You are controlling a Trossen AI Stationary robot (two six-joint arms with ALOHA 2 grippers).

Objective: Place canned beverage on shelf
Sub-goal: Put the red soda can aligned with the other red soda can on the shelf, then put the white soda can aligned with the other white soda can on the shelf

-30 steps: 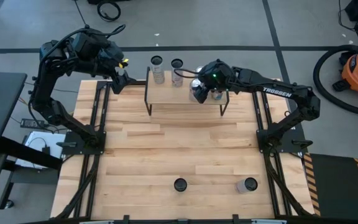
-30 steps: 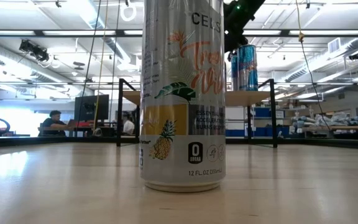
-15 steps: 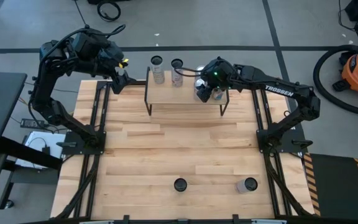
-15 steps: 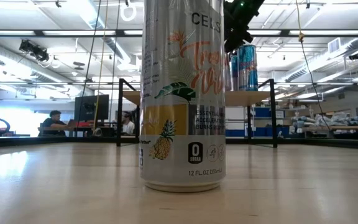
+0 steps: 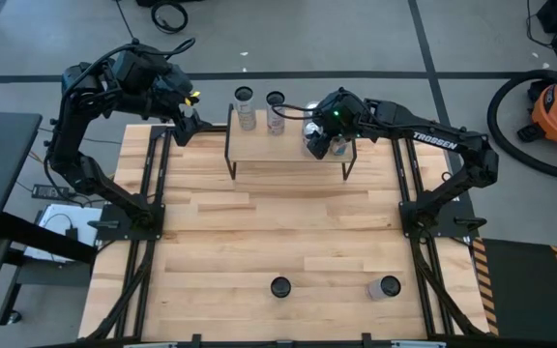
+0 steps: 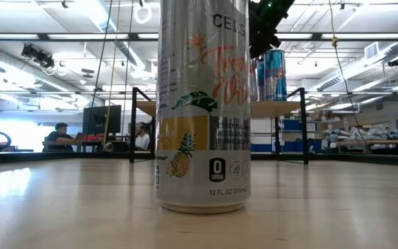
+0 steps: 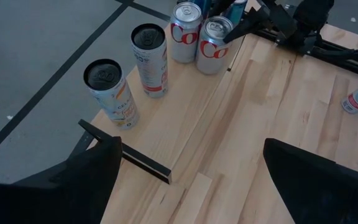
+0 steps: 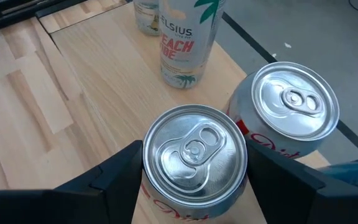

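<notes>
The shelf (image 5: 288, 155), a light plank on black legs, stands at the table's far side. On it stand a Celsius can (image 8: 185, 43), a pale can (image 5: 245, 106), a red-and-white can (image 8: 291, 102) and a blue can (image 6: 275, 75). My right gripper (image 8: 194, 162) is over the shelf's right part, shut on a second red-and-white can (image 8: 194, 152). My left gripper (image 7: 191, 186) is open and empty off the shelf's left end. My right gripper pinches the can's side wall just below its rim (image 8: 146, 163) between its two fingers, one on each side. The fingers come from the table's right, slanting down. The can is upright, and in the left wrist view (image 7: 213, 38) its bottom seems to rest on the plank.
Two more cans stand near the table's near edge, one (image 5: 279, 286) close before the low camera (image 6: 202, 104) and one (image 5: 387, 287) to its right. The plank between the cans and its left end (image 7: 166, 124) is bare.
My right gripper has carried the red-and-white can a little to the right along the shelf, next to the other red-and-white can, keeping it upright. In the last half second it has kept still.
</notes>
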